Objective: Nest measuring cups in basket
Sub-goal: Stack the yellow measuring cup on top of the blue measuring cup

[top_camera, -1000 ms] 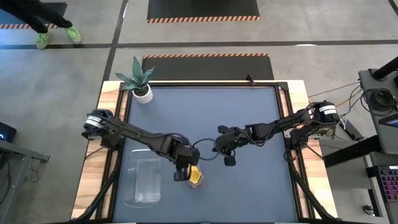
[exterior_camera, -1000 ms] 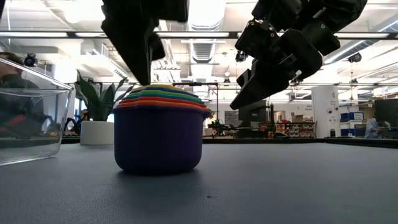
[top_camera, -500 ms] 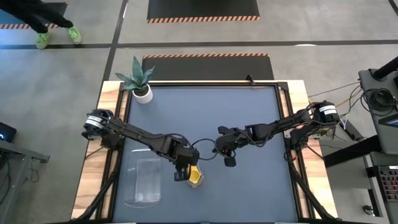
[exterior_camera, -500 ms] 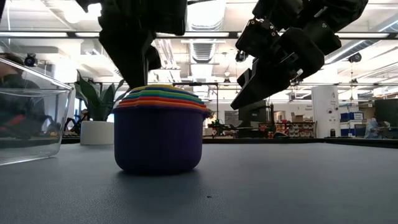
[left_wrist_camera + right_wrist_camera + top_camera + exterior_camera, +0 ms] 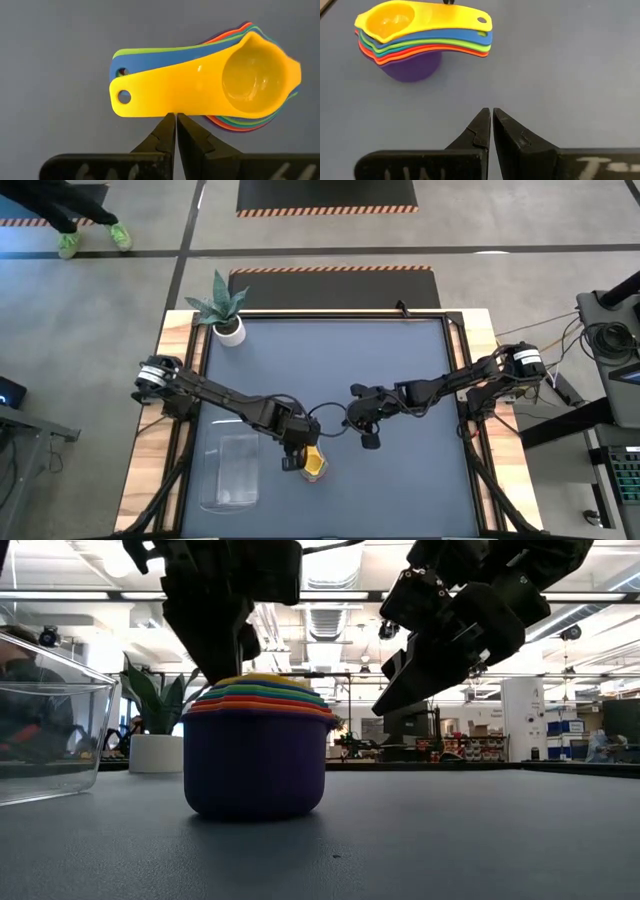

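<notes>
With both sets of jaws pressed together and holding nothing, the left gripper (image 5: 176, 116) at the stacked measuring cups (image 5: 210, 85) could nudge the stack across the desk (image 5: 400, 480), away from the basket (image 5: 230, 472).

We're in a robotics lab: hazard-striped floor mats (image 5: 326, 195) on concrete, a cabled equipment rack (image 5: 610, 330) beside the bench (image 5: 330, 360), workstations under bright ceiling lights (image 5: 330, 560).

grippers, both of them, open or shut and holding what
Left gripper: shut, holding nothing, fingers right at the handles of the stacked cups.
Right gripper: shut, holding nothing, off to the side of the cups.
</notes>
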`<state>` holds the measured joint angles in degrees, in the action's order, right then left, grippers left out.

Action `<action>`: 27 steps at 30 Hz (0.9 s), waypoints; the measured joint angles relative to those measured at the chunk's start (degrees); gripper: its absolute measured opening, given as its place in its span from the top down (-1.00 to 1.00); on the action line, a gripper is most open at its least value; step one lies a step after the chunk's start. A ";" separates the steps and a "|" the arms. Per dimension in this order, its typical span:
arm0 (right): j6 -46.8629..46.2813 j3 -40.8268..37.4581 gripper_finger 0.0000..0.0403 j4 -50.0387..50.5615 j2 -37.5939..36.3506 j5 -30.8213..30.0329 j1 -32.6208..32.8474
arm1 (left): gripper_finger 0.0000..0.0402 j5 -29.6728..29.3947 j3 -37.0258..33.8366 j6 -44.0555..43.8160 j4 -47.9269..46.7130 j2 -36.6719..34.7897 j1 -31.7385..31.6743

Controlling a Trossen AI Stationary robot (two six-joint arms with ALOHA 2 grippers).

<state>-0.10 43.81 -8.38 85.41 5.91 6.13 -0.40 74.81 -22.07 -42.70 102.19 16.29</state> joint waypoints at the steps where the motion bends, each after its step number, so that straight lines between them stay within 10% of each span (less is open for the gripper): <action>1: 0.02 0.00 0.96 0.04 0.00 0.01 0.02 | 1.00 0.00 0.00 0.01 0.18 0.00 0.00; 27: -0.35 0.00 0.96 0.18 0.00 0.02 0.02 | 1.00 -3.15 1.95 4.98 -3.05 0.32 0.00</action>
<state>-0.45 43.81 -8.20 85.41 5.93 6.15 -3.55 76.75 -17.10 -45.75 102.52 16.29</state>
